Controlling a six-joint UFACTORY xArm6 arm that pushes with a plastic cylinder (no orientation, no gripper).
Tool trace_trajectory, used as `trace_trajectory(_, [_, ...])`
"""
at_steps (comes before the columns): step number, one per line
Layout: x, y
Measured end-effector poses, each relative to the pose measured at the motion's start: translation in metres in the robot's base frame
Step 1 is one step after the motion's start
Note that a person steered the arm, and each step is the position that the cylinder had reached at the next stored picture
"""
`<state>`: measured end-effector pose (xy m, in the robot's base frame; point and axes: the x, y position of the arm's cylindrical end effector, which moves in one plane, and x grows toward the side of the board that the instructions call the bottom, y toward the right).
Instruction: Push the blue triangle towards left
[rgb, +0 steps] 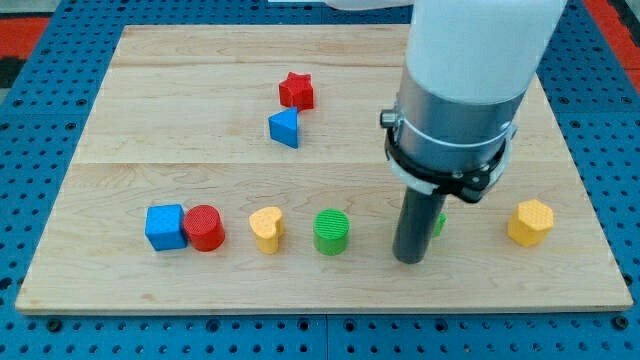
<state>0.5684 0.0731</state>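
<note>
The blue triangle (285, 128) lies on the wooden board (180, 120), above the view's middle, just below a red star (296, 90). My tip (409, 257) rests on the board near the view's bottom, well to the right of and below the blue triangle. A green block (439, 224) shows only as a sliver behind the rod, at its right side.
Along the view's bottom stand a blue cube (165, 226) touching a red cylinder (204, 227), a yellow heart (267, 228), a green cylinder (331, 231) and a yellow hexagon (529, 222) at the right. The arm's body covers the upper right of the board.
</note>
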Motion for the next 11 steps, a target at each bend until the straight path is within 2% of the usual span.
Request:
trace_trajectory(1, [0.011,-0.023])
trace_trajectory(2, [-0.015,-0.037])
trace_trajectory(3, [-0.06,-0.041])
trace_trajectory(6, [-0.161,-0.05])
trace_trajectory(7, [-0.191,-0.075])
trace_trajectory(9, [-0.191,-0.167])
trace_trajectory(11, [-0.184,-0.214])
